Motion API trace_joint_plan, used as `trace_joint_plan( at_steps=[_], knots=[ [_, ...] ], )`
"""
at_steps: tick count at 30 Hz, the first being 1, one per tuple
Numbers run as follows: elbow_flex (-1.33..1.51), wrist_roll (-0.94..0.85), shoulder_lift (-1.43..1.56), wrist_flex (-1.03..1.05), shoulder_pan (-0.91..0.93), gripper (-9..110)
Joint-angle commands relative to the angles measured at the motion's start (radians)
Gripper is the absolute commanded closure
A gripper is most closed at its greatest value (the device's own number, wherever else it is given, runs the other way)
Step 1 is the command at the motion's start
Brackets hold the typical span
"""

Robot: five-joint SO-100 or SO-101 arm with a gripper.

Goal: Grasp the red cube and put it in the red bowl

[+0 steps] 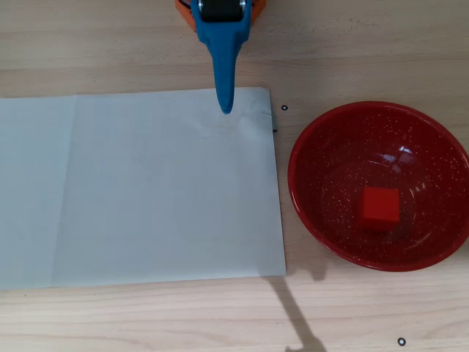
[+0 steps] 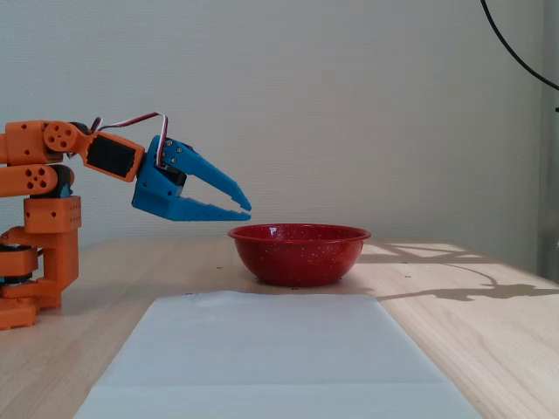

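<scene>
The red cube (image 1: 380,206) lies inside the red bowl (image 1: 327,144), a little below its middle, in the overhead view. The bowl's wall hides the cube in the fixed view, where the red bowl (image 2: 297,258) stands on the table. My blue gripper (image 1: 226,108) points over the far edge of the paper, well left of the bowl. Seen from the side, the gripper (image 2: 248,210) hangs level with the bowl's rim just to its left, with its tips together and nothing between them.
A large pale sheet of paper (image 1: 146,191) covers the table left of the bowl. The orange arm base (image 2: 42,253) stands at the left in the fixed view. Small black dots (image 1: 284,108) mark the wooden table. A black cable (image 2: 515,52) hangs at the top right.
</scene>
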Motion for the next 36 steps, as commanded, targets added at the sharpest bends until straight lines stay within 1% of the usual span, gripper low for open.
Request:
trace_joint_plan(
  at_steps=[1,9,12,36],
  knots=[
    [0.014,-0.029,0.034,0.028,-0.040,101],
    [0.014,-0.069,0.044,0.359,-0.049,101],
    [0.014,-0.091,0.044,0.451,-0.049,101],
    [0.014,-0.103,0.043,0.471,-0.052,101]
  ],
)
